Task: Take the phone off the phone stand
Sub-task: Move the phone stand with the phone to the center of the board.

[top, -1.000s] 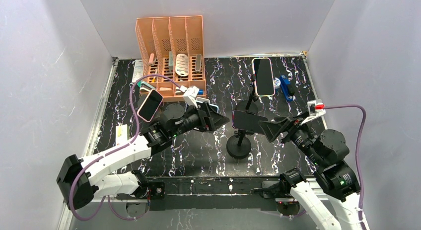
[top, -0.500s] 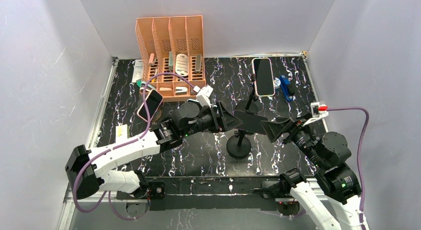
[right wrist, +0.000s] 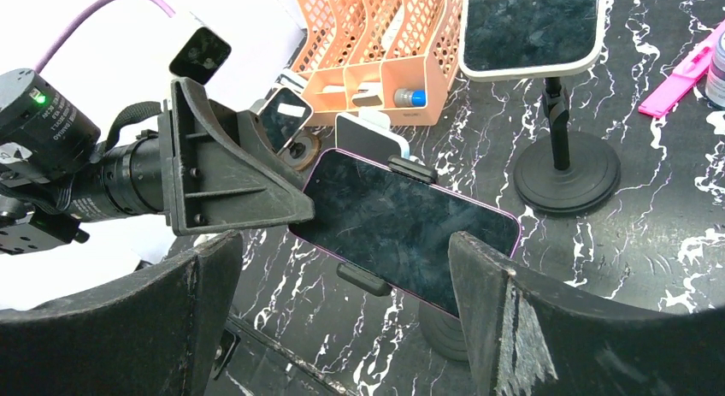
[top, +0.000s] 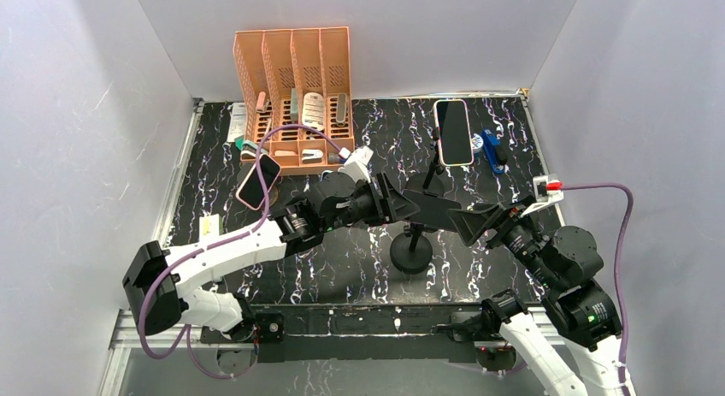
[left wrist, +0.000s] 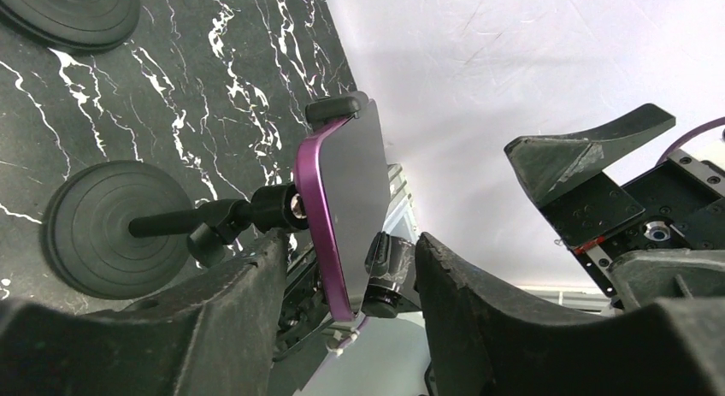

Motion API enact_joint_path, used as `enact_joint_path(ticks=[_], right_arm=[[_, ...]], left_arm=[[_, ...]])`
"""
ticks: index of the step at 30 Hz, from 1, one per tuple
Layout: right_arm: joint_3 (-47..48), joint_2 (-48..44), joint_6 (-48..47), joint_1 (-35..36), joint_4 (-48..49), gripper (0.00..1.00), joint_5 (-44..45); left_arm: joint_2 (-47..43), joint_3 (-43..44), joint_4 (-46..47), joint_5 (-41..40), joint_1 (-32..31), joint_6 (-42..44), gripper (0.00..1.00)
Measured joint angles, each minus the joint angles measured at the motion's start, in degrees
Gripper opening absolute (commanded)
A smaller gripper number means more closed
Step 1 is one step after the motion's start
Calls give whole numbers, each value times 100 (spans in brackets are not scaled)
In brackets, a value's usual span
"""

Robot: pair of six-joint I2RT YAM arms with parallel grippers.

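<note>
A purple-edged phone (top: 432, 209) lies flat in the clamp of a black stand (top: 411, 252) at the table's middle. My left gripper (top: 402, 206) is open, and its fingers straddle the phone's left end. In the left wrist view the phone (left wrist: 338, 199) stands edge-on between the two fingers (left wrist: 222, 319) of the gripper (left wrist: 350, 242), with gaps on both sides. My right gripper (top: 479, 221) is open just off the phone's right end. In the right wrist view the dark screen (right wrist: 402, 229) shows past the open gripper (right wrist: 342, 242).
A second stand holds a white-edged phone (top: 453, 131) at the back. A pink phone (top: 258, 180) sits on a third stand at the left. An orange desk organizer (top: 295, 97) stands at the back left. A blue item (top: 490, 150) lies at the back right.
My left gripper has moved right until its open fingers straddle the phone's left end. The right gripper has barely moved. The phone stays in the clamp.
</note>
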Motion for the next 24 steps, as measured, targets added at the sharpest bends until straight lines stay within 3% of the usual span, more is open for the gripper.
enact_joint_path(ticks=[14,24], right_arm=[[0,2,0,0,-125,96,4],[0,4,-2,0,-122,96,2]], left_arm=[[319,81,59,94,0,-295,34],[326,85,173,186,0,-345,11]])
